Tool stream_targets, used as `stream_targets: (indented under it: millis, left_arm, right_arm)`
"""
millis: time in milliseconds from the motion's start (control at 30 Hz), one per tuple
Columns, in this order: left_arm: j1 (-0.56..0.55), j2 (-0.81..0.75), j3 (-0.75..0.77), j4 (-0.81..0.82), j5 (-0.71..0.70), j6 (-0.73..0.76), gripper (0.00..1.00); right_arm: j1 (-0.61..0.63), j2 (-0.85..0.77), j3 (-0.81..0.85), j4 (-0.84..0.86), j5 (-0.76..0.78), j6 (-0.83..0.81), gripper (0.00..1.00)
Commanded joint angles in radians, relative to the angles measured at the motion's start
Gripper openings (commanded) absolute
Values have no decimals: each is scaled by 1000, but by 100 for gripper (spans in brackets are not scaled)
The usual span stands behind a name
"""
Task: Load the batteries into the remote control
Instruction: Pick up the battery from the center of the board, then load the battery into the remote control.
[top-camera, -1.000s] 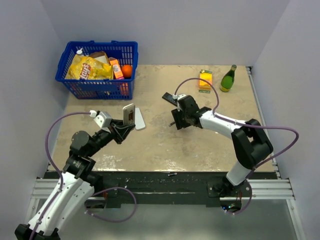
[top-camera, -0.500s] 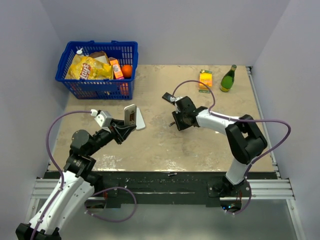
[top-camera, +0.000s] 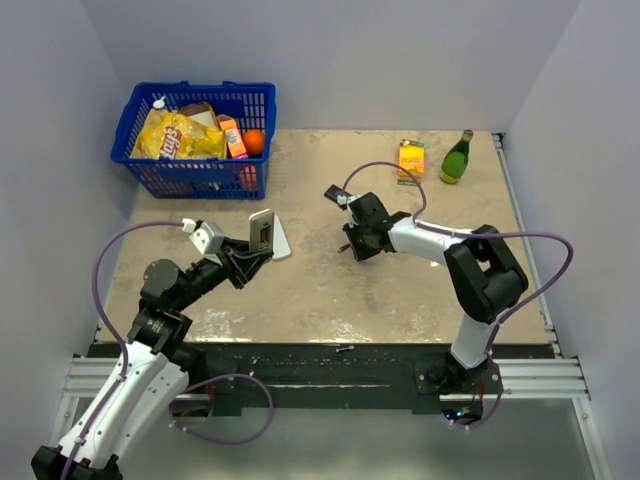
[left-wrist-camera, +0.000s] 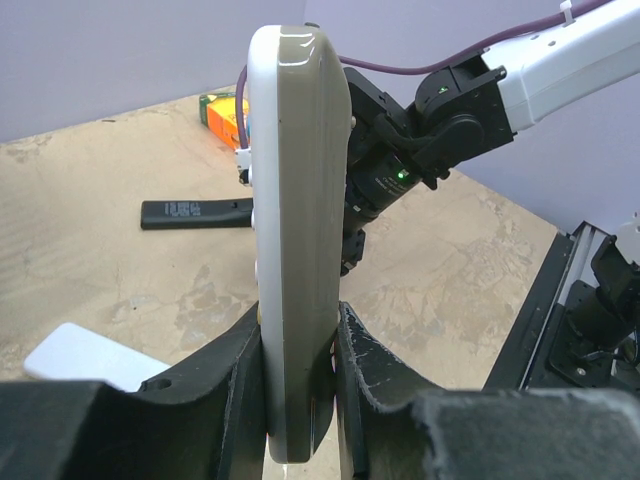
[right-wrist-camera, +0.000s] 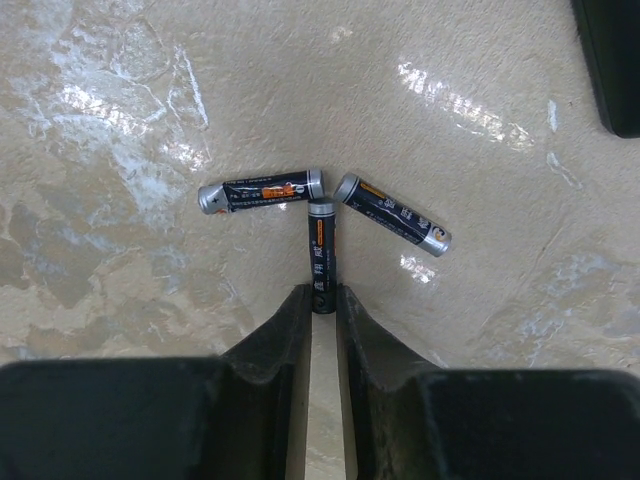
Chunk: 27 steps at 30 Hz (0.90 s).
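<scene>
My left gripper (top-camera: 250, 255) is shut on a white and grey remote control (top-camera: 259, 228) and holds it upright above the table; it shows edge-on between the jaws in the left wrist view (left-wrist-camera: 300, 200). Three dark batteries with silvery ends lie on the table under my right gripper (top-camera: 350, 243). In the right wrist view the middle battery (right-wrist-camera: 321, 255) has its near end pinched between the tips of my right gripper (right-wrist-camera: 321, 295). A second battery (right-wrist-camera: 260, 190) lies to its left and a third battery (right-wrist-camera: 392, 215) to its right, with their ends close together.
A white flat cover (top-camera: 281, 240) lies on the table beside the remote. A black bar-shaped object (top-camera: 335, 195) lies behind the right gripper. A blue basket (top-camera: 200, 88) of groceries stands at the back left. An orange box (top-camera: 410, 160) and a green bottle (top-camera: 458, 157) stand at the back right.
My right arm has swung its elbow inward and the gripper has come down slightly over the batteries. The left arm and remote have not moved.
</scene>
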Motion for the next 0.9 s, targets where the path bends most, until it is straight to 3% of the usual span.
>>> stream_targets:
  millis: [0, 133, 400, 500, 633, 867]
  left_arm:
    - [9, 2, -1, 58, 17, -23, 0]
    - [9, 7, -10, 83, 24, -54, 0]
    - [9, 45, -100, 254, 39, -207, 0]
    - [9, 62, -145, 328, 41, -256, 0]
    - [9, 76, -231, 477, 24, -382, 0]
    - [-2, 137, -406, 779, 25, -511, 0]
  right_arm:
    - [-4, -1, 30, -5, 1, -11, 13]
    - [-3, -42, 7, -11, -31, -23, 3]
    - [14, -283, -107, 21, -139, 36, 0]
    - [71, -412, -127, 60, -169, 102, 0]
    - [253, -535, -84, 93, -119, 216, 0]
    - [400, -560, 3, 124, -67, 331, 0]
